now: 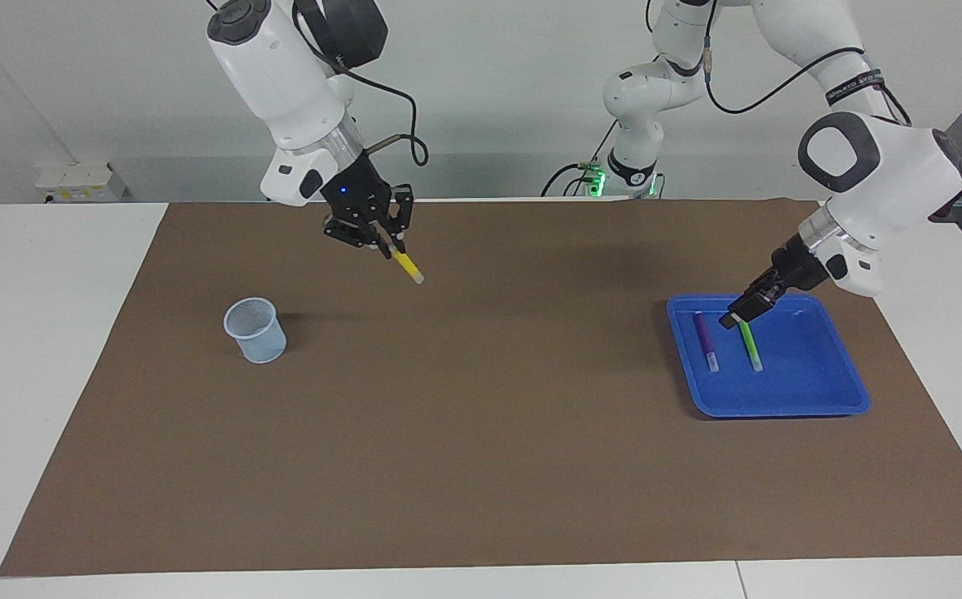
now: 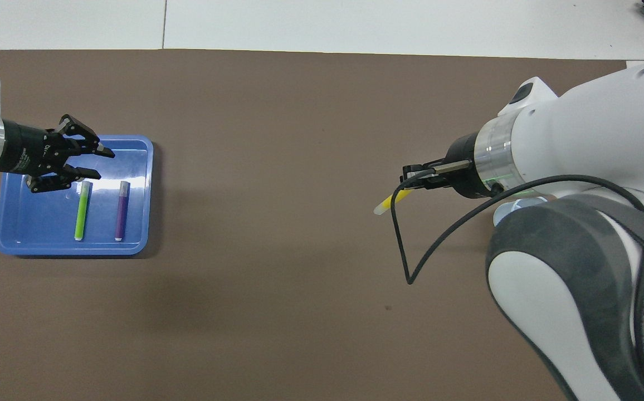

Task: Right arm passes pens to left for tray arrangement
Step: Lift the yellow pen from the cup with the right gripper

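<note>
I have the right gripper (image 1: 381,241) clamped on the yellow pen (image 1: 405,266), carried in the air over the mat, well apart from the blue tray (image 1: 851,391) and toward the right arm's end. The pen reads as light, stiff and smooth; I judge a grip on its free lower half safest for the handover. The left gripper (image 2: 91,164) hangs over the tray with its fingers spread, holding nothing. The green pen (image 1: 751,346) and purple pen (image 1: 706,340) lie side by side in the tray. The overhead view shows that spread plainly; the facing view alone shows the mesh cup (image 1: 255,330) clearly.
</note>
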Available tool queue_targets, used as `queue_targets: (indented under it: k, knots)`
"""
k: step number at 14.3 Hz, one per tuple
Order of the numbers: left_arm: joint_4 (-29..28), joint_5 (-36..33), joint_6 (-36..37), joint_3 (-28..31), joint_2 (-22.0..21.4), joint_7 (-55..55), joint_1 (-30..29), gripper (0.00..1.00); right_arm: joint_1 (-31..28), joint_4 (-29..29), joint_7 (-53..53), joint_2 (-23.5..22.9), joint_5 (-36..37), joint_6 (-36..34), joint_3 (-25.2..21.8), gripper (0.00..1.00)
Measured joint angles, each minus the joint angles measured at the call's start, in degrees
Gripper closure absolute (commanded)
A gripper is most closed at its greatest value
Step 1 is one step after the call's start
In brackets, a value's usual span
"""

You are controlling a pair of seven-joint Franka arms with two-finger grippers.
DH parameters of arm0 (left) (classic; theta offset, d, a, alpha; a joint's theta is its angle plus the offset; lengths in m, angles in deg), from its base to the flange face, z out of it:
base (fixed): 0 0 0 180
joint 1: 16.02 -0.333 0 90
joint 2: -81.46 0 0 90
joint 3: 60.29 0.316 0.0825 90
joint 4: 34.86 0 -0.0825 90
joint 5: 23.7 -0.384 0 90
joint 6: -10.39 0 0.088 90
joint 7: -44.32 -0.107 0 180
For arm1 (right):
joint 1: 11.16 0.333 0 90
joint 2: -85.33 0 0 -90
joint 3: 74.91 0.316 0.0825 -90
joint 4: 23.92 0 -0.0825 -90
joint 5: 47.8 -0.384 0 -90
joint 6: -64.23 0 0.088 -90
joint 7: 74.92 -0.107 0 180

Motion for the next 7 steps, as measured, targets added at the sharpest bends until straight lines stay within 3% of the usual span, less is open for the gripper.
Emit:
queue_targets:
  k: [7]
  knots:
    - [-0.1, 10.2, -0.6, -0.8, -4.3, 21.7, 1.8, 0.39, 7.3, 4.0, -19.9, -0.9, -6.2, 15.3, 0.1, 1.0]
